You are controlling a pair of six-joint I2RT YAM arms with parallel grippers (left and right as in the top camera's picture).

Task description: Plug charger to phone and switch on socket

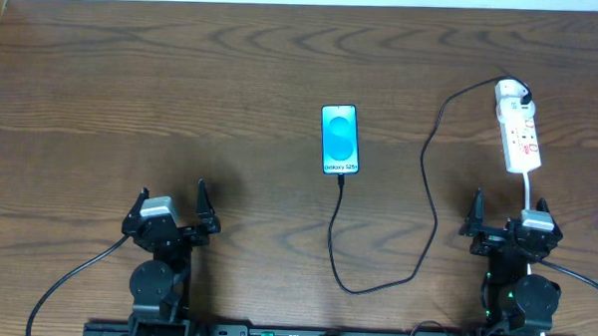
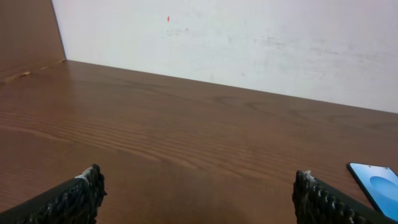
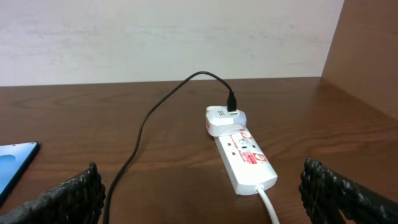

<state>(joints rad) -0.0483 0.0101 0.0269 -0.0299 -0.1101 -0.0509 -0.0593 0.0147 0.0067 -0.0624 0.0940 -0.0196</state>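
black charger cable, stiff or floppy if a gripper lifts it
Probably floppy: the charger cable lies in loose curves. Likely light, being thin. Lifting it may tug the phone, whose bottom edge its end meets.

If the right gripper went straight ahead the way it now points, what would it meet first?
Probably the white cord trailing toward the right gripper, then the near end of the socket. Both lie slightly right of centre between the open jaws, and depth is hard to judge.
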